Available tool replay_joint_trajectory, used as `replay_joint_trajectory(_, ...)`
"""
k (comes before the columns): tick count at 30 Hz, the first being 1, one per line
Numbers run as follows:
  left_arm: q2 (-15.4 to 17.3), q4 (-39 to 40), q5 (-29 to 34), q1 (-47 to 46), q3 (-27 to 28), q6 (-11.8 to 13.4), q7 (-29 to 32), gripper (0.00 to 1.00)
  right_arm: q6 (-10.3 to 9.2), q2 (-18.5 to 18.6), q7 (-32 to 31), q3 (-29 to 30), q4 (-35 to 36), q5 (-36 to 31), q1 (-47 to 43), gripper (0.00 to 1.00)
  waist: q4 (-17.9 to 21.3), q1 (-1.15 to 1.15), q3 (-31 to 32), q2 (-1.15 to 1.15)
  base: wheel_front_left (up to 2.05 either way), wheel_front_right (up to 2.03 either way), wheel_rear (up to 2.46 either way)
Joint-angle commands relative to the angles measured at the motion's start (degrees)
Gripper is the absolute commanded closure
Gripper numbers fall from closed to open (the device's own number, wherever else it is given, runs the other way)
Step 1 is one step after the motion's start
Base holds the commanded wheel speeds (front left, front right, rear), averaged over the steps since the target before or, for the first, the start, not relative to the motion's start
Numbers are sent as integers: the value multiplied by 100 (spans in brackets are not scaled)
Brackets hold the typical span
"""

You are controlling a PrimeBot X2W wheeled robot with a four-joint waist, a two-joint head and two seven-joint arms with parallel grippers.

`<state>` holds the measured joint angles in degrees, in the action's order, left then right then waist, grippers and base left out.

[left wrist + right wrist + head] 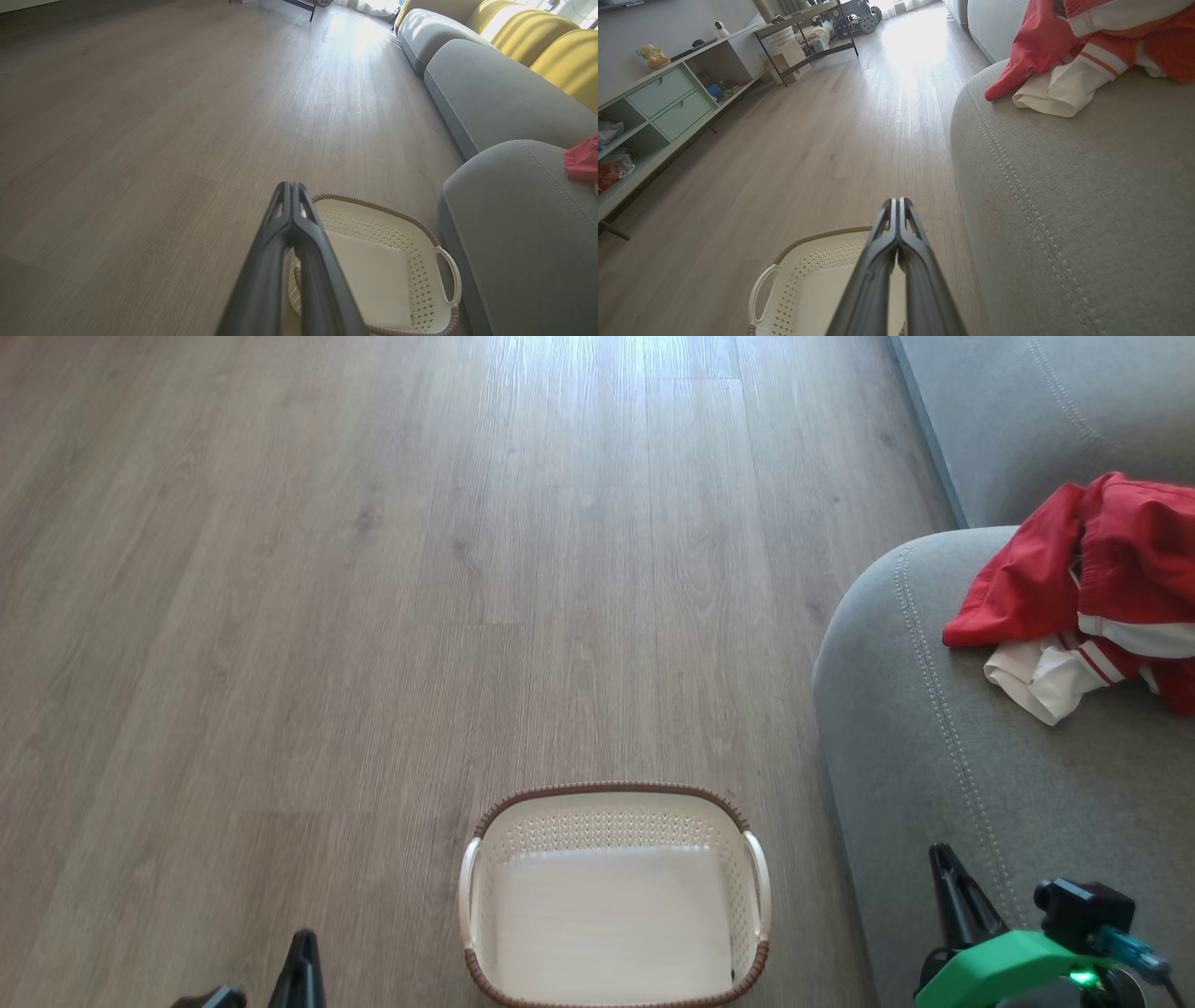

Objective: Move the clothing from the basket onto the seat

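Note:
The white basket with its brown rim stands on the wood floor at the bottom middle, and nothing lies inside it. The red and white clothing lies crumpled on the grey seat at the right. My left gripper is at the lower left beside the basket, its fingers pressed together, shut on nothing. My right gripper hangs over the seat's front edge at the lower right, also shut and empty. The left wrist view shows the basket below my shut left gripper. The right wrist view shows the clothing ahead of my shut right gripper.
Another grey cushion lies beyond the seat at the top right. Yellow back cushions line the sofa. A low shelf unit with pale green drawers stands along the far wall. Wood floor stretches to the left.

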<state>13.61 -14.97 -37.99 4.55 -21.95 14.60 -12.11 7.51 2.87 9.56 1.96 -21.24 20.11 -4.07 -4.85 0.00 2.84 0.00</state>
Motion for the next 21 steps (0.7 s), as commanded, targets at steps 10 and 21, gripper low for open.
replay_joint_trajectory(10, -42, 229, -533, -294, 372, -171, 174, 100, 0, 1, -160, 72, 253, 717, 366, 100, 43, 0, -24, 0, 0, 0, 0)
replay_joint_trajectory(21, -143, 269, -1079, -375, 630, -340, 346, 100, -1, 3, -316, 113, 294, 1427, 453, 100, 91, 0, -50, 0, 0, 0, 0)
